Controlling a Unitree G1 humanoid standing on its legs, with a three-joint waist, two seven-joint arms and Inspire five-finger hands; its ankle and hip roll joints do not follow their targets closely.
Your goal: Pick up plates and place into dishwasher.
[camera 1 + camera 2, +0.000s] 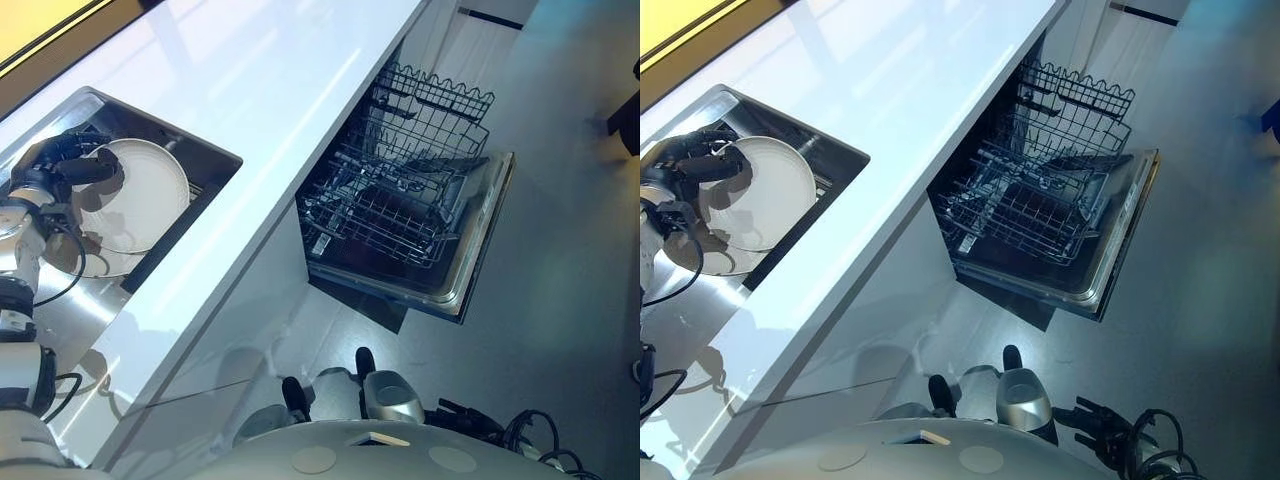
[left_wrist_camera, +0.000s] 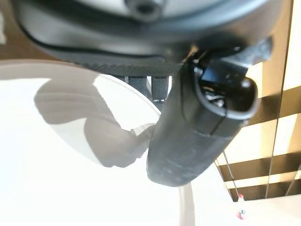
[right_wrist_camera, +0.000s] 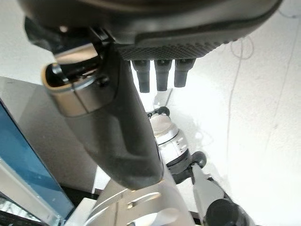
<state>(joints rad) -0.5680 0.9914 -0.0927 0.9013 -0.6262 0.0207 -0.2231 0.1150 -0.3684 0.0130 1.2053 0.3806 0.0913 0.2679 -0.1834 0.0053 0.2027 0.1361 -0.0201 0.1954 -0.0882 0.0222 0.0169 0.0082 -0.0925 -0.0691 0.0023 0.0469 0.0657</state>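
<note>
left hand (image 1: 62,160), upper left of the frame, thumb and fingers clamped on the rim of the white plate (image 1: 140,200), tilted in the sink (image 1: 160,120). pickup step, i judge; next needs a clear lift, then a carry to the dishwasher rack (image 1: 400,200), centre right. right hand (image 3: 117,141) empty, fingers relaxed.

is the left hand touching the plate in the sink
Touching: left wrist view shows the left hand pinching the plate, thumb over face, fingers behind rim.

The left hand (image 1: 58,160) covers some rim of the plate (image 1: 140,195), which half hides a lower plate (image 1: 85,264).
</note>
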